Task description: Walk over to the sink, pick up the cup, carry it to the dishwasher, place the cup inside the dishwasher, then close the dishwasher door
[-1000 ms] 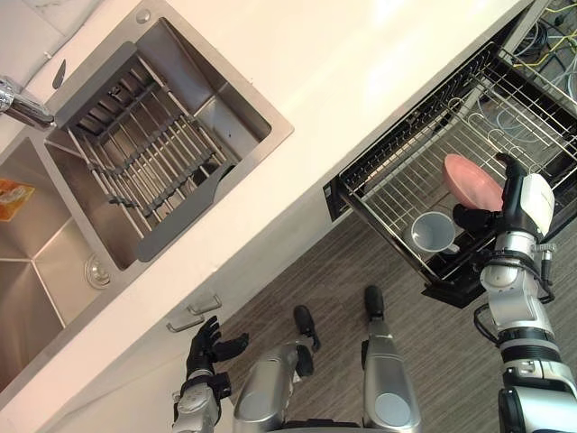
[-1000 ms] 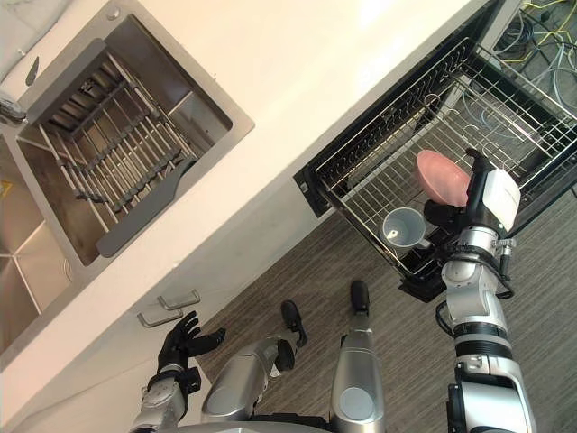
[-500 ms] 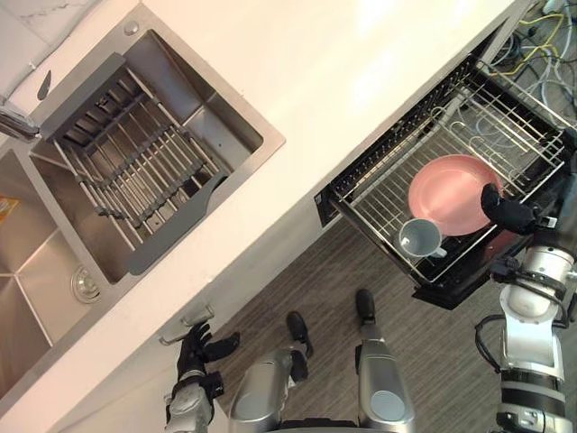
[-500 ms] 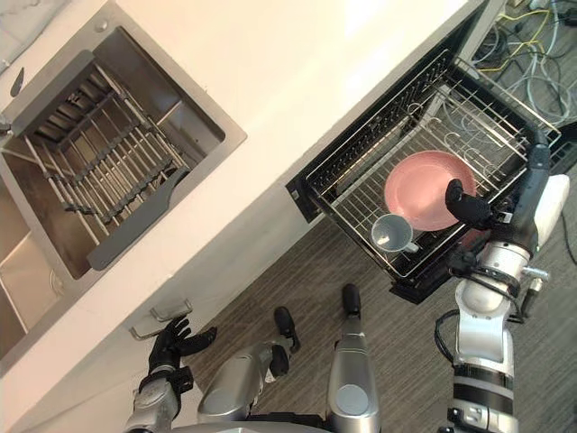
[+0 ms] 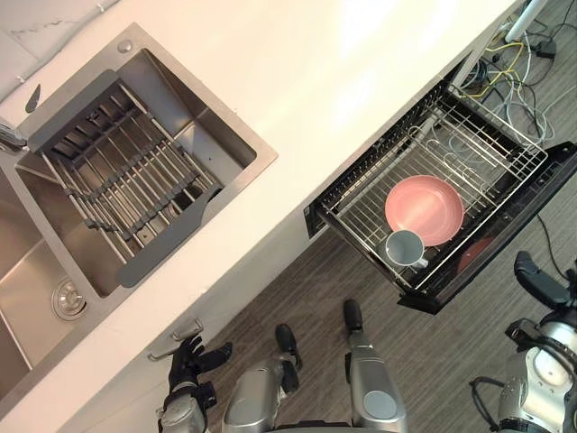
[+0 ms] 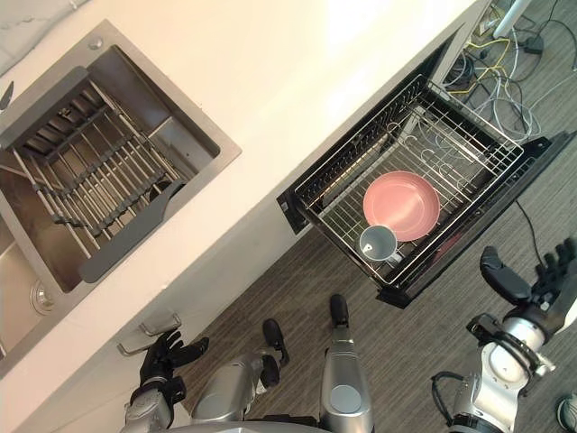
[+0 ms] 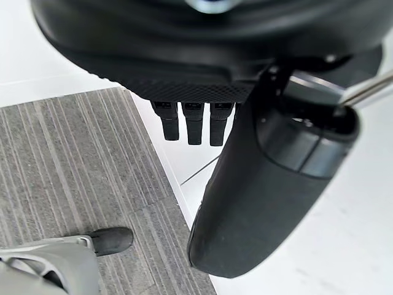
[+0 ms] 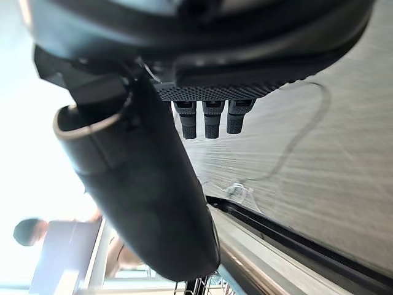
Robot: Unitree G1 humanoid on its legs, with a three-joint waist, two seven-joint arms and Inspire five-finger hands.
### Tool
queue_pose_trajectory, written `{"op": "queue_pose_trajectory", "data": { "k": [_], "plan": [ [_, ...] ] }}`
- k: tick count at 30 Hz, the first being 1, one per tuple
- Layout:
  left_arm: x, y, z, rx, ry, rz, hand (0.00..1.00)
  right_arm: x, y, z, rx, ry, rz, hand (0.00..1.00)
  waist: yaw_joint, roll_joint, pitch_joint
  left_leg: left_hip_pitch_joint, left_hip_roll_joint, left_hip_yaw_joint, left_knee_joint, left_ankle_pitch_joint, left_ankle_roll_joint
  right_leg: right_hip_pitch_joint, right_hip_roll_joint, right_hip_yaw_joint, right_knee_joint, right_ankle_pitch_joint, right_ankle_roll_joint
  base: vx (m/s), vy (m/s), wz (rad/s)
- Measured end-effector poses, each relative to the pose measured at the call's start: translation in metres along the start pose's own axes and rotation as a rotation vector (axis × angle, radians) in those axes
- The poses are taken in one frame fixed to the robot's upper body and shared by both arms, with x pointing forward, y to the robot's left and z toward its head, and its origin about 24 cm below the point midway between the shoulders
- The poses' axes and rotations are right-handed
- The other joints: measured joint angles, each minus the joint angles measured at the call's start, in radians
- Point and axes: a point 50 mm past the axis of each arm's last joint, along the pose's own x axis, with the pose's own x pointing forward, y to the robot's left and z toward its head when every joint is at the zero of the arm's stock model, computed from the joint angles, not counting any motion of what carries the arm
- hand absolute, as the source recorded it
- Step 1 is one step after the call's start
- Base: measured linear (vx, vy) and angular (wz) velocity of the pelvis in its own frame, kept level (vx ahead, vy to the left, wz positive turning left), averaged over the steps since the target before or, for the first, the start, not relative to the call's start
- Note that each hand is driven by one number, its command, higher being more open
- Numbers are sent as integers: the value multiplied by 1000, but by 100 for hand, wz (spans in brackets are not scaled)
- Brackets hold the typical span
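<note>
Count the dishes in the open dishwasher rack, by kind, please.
cup: 1
plate: 1
Total: 2

Right hand [image 8: 202, 37] hangs empty, fingers [image 8: 212, 123] straight, thumb [image 8: 147, 203] jutting out large in front. Past them lie the grey striped floor [image 8: 344, 184] and the dark dishwasher door [image 8: 288, 246]. A blurred person [image 8: 37, 233] shows beyond the thumb.
</note>
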Motion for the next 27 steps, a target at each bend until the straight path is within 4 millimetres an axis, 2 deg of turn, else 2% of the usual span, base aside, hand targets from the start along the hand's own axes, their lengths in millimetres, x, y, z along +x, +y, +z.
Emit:
{"op": "queue_pose_trajectory", "data": {
  "k": [6,8,13,14,17,22,25,27],
  "plan": [
    [0,-1,0,-3,0,-10,90,-1,-4,-10,182,71,23,90,17,1,-12,-5,12,7,3,-3,-5,-32,11,2,52,-30,-5,9,-18,-3],
    [0,-2,0,-10,0,-11,90,2,1,-15,240,98,40,90,25,1,-17,-5,18,9,5,-3,-8,-42,16,1,74,-42,-11,16,-11,0],
    [0,-3,1,-16,-3,-18,90,8,38,-22,305,148,177,90,29,1,-17,-11,20,6,5,-1,-11,-54,17,-1,88,-48,-13,2,1,1],
    [0,-5,1,-9,-3,-25,90,10,50,-23,313,160,223,90,34,2,-18,-12,20,4,9,2,-14,-56,15,-11,97,-48,-12,-8,-6,5],
    [0,-5,1,-4,-1,-30,90,13,56,-25,317,171,223,90,46,4,-18,-16,16,-6,16,4,-14,-57,5,-47,106,-49,-14,-23,-1,10],
    [1,-2,0,3,5,-25,90,19,64,-21,319,163,258,90,44,14,-16,-31,3,-47,12,15,-11,-59,-8,-78,110,-49,-15,-53,7,20],
    [1,0,-3,20,17,-30,90,21,81,-16,383,167,294,90,41,25,-17,-45,-1,-66,4,26,-14,-55,-13,-101,86,-34,-13,-62,1,19],
    [1,0,-4,27,22,-38,90,20,98,-8,448,167,344,90,41,42,-17,-56,-2,-80,0,37,-12,-49,-13,-115,62,-12,-20,-48,9,17]
  ]
}}
